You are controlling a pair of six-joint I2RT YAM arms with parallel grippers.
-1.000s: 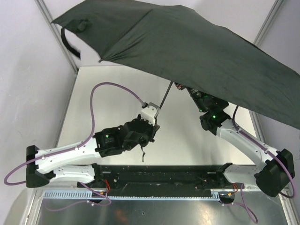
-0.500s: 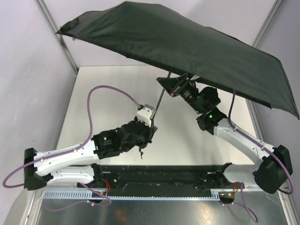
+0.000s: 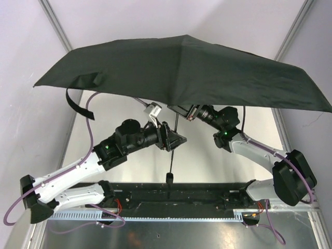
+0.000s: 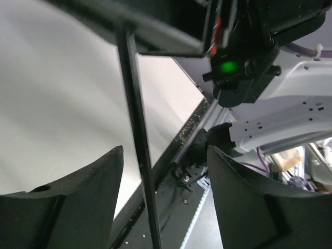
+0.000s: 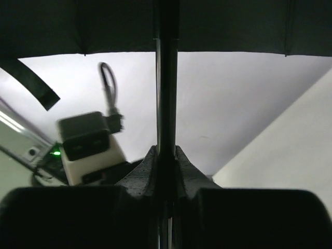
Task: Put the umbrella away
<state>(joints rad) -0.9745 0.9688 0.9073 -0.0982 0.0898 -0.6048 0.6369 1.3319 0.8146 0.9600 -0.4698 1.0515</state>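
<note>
- The umbrella [image 3: 181,67] is open. Its black canopy [image 3: 129,72] spreads above both of my arms and hides much of the far surface [image 3: 207,163].
- The shaft [image 3: 175,136] drops from the middle of the canopy, close to upright. The handle [image 3: 169,179] is at its lower end, over the near edge of the surface. I cannot tell whether the handle touches anything below it.
- My right fingers [image 5: 142,174] are clenched on the shaft just under the canopy. In the right wrist view the shaft rises straight out from between the two tips.
- My left fingers [image 4: 78,207] are released and spread wide. The shaft passes through the gap between them and touches neither.
- My left fingers bracket the shaft between the right grip and the handle.
- A black strap [image 3: 72,104] hangs from the canopy's left edge.
</note>
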